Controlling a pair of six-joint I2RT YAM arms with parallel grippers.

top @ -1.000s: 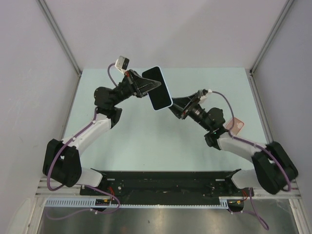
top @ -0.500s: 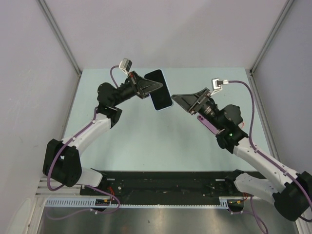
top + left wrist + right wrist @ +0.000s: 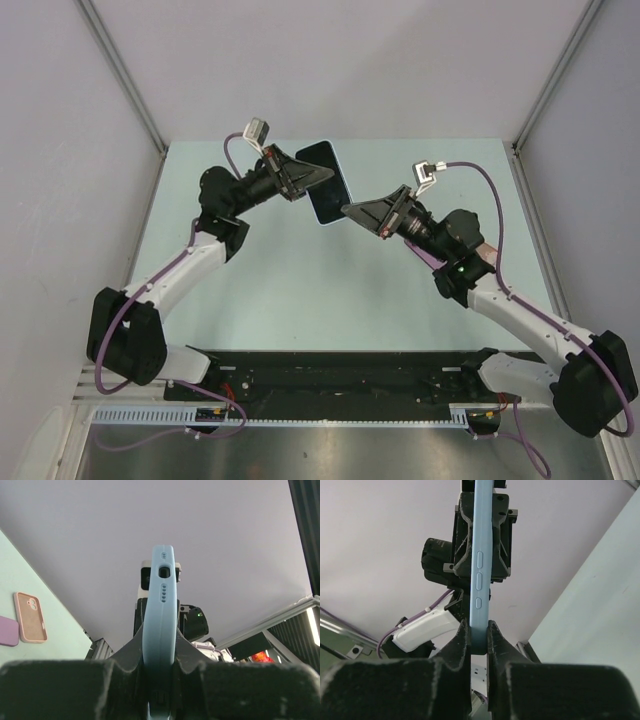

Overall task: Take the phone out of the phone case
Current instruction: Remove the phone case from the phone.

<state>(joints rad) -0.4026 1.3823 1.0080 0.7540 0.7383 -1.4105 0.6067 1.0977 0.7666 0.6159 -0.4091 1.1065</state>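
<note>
Up above the surface point(image 3: 300, 290), left fingers point(image 3: 129, 654) and right fingers point(image 3: 461, 639) both clamp the phone point(image 3: 330, 195) in its blue case point(image 3: 159, 605); next comes prying that case's edge loose.

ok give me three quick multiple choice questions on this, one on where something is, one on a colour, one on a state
1. Where is the cased phone?
A) lying flat, untouched
B) held up off the table by the left gripper and right gripper
C) tucked under one arm

2. What colour is the case on it?
A) light blue
B) red
C) black

3. How is the right gripper?
A) wide open
B) out of view
C) shut on the phone's edge

Answers:
1 B, both wrist views show fingers clamping it in the air.
2 A, the rim is light blue in both wrist views.
3 C, its fingers pinch the edge between them.
</note>
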